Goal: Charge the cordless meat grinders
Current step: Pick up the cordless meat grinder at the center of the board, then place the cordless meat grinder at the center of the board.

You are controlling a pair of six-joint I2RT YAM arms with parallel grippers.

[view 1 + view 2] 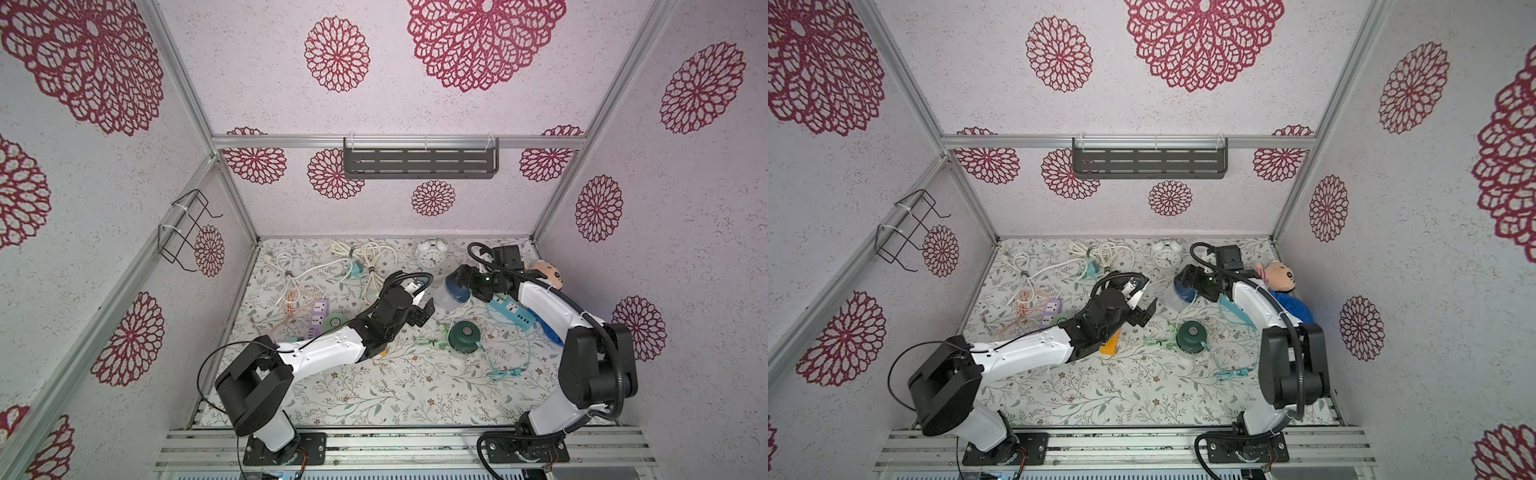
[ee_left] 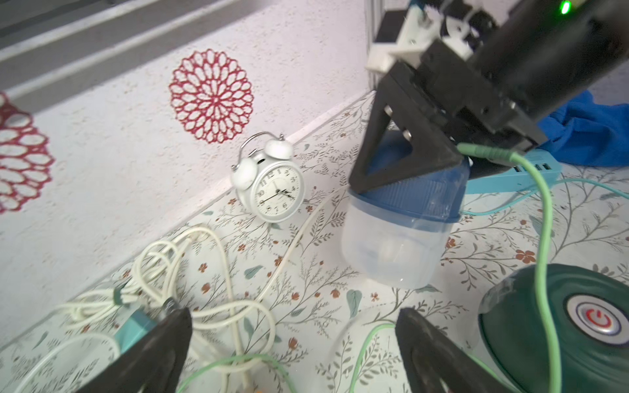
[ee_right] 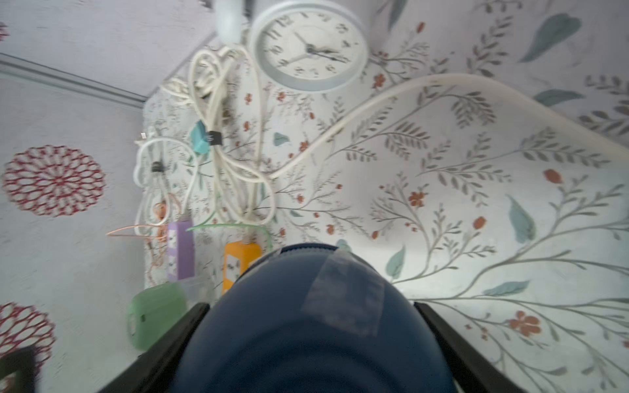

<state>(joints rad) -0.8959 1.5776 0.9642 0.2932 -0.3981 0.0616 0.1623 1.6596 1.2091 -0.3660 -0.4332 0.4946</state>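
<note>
1. The navy grinder (image 2: 408,200) was clamped at the dome by the right gripper (image 3: 311,308), one finger on each side. It was seen tilted, near the clock (image 2: 277,187) toward the back of the table. Whether its cup (image 2: 391,251) touched the table couldn't be told.
2. The left gripper (image 2: 294,316) was held wide apart with nothing in it, just beside the green grinder (image 2: 561,326).
3. The mint grinder (image 1: 334,322) was parked by the purple strip (image 1: 318,316), partly hidden by the left arm.
4. Handling, as judged: rigid plastic, probably top-heavy. The smooth round dome was reckoned slippery, so a slide-out could be expected. The ribbed blue band under the dome would be picked as the safer hold. The clear cup looked thin, so it's best not squeezed.
5. A patch of clear tape (image 3: 343,303) was noticed on the navy dome.
6. Writing: no brand could be made out. Only a red power symbol on the green grinder's button (image 2: 600,320) and the clock's numerals were readable.
</note>
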